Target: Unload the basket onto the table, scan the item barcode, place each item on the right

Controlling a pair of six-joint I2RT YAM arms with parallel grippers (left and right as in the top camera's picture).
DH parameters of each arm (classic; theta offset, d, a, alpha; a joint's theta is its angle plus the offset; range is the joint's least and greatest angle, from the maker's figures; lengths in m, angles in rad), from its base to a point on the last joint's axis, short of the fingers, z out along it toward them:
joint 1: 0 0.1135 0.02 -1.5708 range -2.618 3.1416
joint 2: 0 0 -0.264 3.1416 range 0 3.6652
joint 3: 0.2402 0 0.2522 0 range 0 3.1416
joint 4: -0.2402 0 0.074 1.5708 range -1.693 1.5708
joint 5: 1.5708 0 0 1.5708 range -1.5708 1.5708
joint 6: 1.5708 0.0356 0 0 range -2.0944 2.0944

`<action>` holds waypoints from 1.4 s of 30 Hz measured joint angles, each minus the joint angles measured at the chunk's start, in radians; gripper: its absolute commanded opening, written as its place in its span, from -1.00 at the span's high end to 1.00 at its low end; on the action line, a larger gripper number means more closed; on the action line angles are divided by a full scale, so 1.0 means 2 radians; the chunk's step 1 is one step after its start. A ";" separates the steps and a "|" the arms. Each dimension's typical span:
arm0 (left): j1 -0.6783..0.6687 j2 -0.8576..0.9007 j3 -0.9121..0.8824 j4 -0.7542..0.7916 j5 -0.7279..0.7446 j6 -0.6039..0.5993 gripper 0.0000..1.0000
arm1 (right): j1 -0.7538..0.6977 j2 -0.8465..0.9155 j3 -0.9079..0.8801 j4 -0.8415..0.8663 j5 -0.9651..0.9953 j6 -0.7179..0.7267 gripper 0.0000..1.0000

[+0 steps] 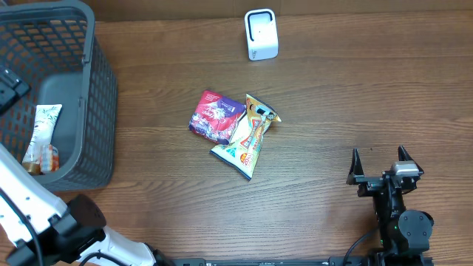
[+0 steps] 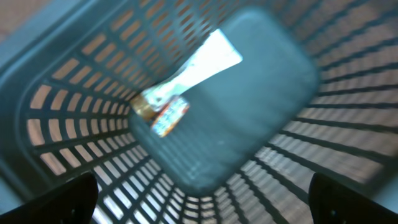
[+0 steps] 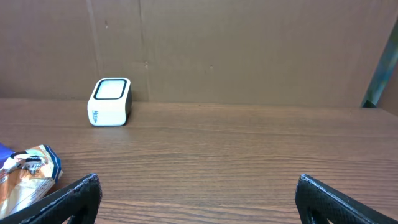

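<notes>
Grey basket [image 1: 103, 96]: one white pkt [image 1: 41, 137] lying inside.

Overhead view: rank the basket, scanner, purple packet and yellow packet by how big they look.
1. Basket
2. Yellow packet
3. Purple packet, partly under the yellow one
4. Scanner, close to the purple packet, so those two are unsure

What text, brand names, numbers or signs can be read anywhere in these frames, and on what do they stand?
No text is legible in any view.
Red and purple packet: white script lettering, too small to read.
Yellow and white packet: colourful print, no legible words.
White scanner: small dark mark on its side, too blurred to read.
White packet in the basket: print blurred.
</notes>
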 measured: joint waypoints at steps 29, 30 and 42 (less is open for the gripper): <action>0.000 0.009 -0.531 0.398 -0.129 0.121 -0.79 | 0.000 0.000 0.000 0.000 0.000 0.000 -1.00; 0.000 0.009 -0.540 0.406 -0.129 0.125 -0.71 | 0.000 0.000 0.000 0.000 0.000 0.000 -1.00; 0.000 0.009 -0.587 0.485 -0.127 0.143 -0.27 | 0.000 0.000 0.000 0.000 0.000 0.000 -1.00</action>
